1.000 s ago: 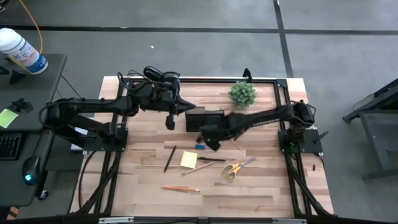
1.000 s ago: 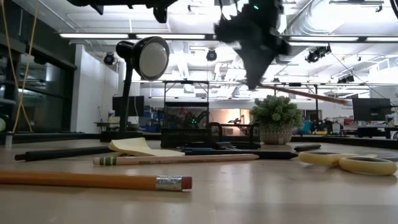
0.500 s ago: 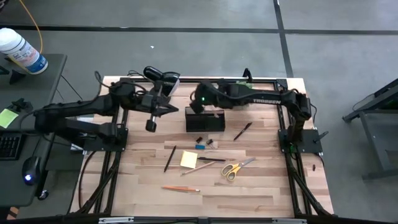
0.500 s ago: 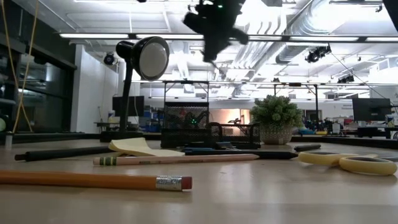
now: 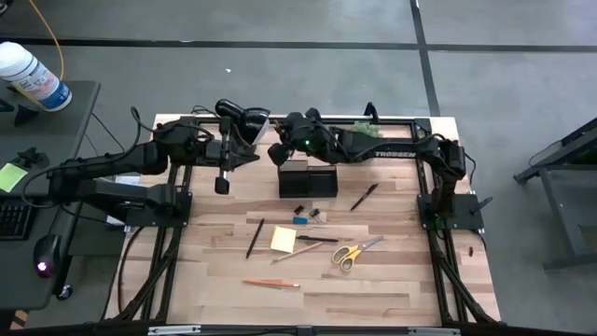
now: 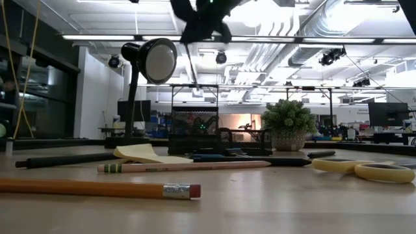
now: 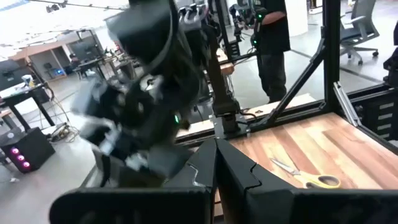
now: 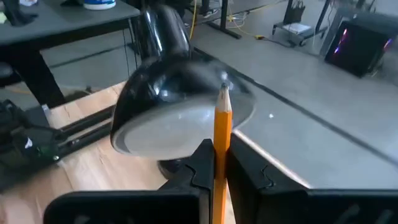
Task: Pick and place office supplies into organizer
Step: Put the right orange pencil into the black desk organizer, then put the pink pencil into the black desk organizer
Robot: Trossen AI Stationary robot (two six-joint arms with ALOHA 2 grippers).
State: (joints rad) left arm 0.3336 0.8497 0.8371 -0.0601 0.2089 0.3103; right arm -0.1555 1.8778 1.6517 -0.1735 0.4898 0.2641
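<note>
The black mesh organizer (image 5: 308,179) (image 6: 195,130) stands at the table's far middle. My right gripper (image 5: 277,154) (image 6: 198,19) hovers high over its left end, shut on an orange pencil (image 8: 222,143) (image 6: 192,65). My left gripper (image 5: 222,185) (image 7: 217,168) hangs left of the organizer, shut and empty. Flat on the table lie the yellow-handled scissors (image 5: 354,252), yellow sticky pad (image 5: 284,240), blue block (image 5: 299,220), small clips (image 5: 317,215), a dark pen (image 5: 255,238), another dark pen (image 5: 364,197) and an orange pencil (image 5: 271,283). My right gripper pinches the orange pencil's shaft (image 8: 221,163) between its two fingers. The pencil stands across the fingers with its sharpened tip up. It is lifted clear and hangs nearly upright below the gripper (image 6: 194,71), its lower end about level with the organizer's top rim.
A black desk lamp (image 5: 241,119) (image 8: 180,112) stands at the far edge between the two grippers. The potted plant (image 6: 288,123) sits far right, mostly under the right arm in the high view. A person (image 7: 273,31) stands beyond the table. Bare wood lies along the near edge.
My right gripper has risen from low over the table by the blue block and swung toward the far left, ending over the organizer's left end with the pencil lifted clear. My left gripper has drawn back toward the table's left edge.
</note>
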